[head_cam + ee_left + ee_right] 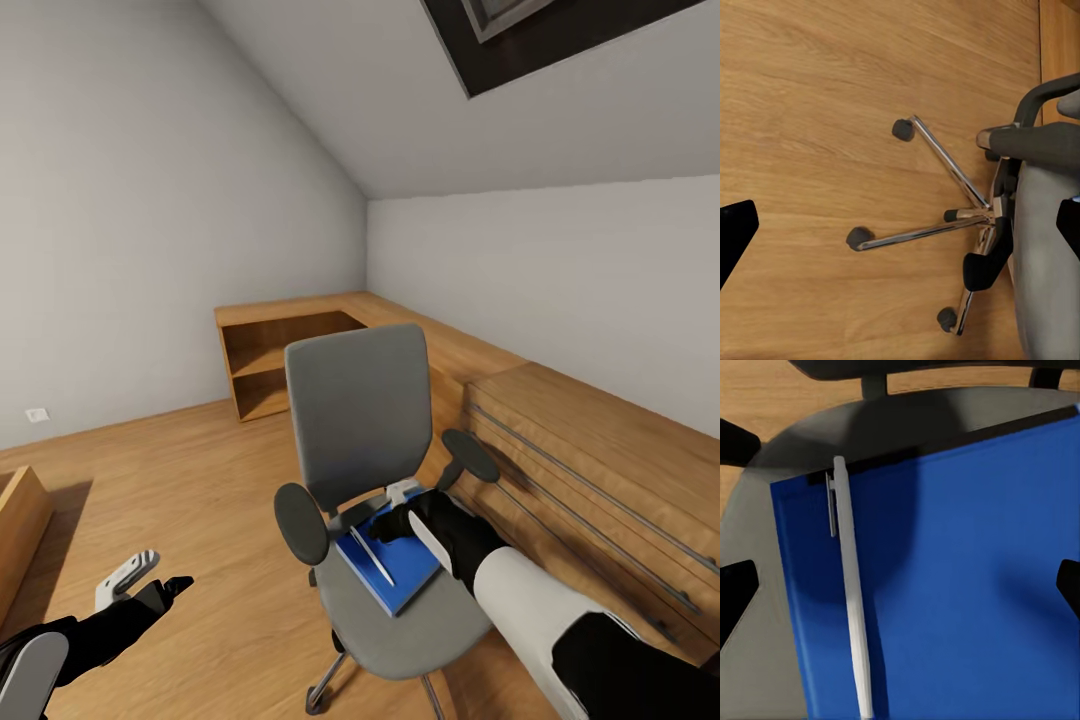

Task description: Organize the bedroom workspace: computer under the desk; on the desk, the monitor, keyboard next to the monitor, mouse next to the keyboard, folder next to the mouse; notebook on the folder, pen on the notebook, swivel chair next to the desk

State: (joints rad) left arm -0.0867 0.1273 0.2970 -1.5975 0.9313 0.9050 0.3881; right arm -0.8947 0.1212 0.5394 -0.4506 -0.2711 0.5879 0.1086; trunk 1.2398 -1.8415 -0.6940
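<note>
The grey swivel chair (360, 410) stands in front of the wooden desk (450, 345). On its seat lies a flat blue cover (400, 565) (960, 585), folder or notebook I cannot tell, with a dark edge showing beneath it. A pale pen (372, 555) (849, 592) rests on the blue cover. My right gripper (393, 515) (900, 592) hovers open just above the cover, beside the pen, near the chair back. My left gripper (152, 580) (900, 229) hangs open low over the floor, left of the chair; its wrist view looks down on the chair's chrome base (945, 225) and seat edge (1042, 247).
The desk runs along the right wall with a drawer unit (600, 470) close to the chair's right armrest (470, 455). An open shelf (265, 370) sits at the desk's far end. Another wooden piece (15, 520) stands at the left edge. Bare wood floor (200, 470) lies left of the chair.
</note>
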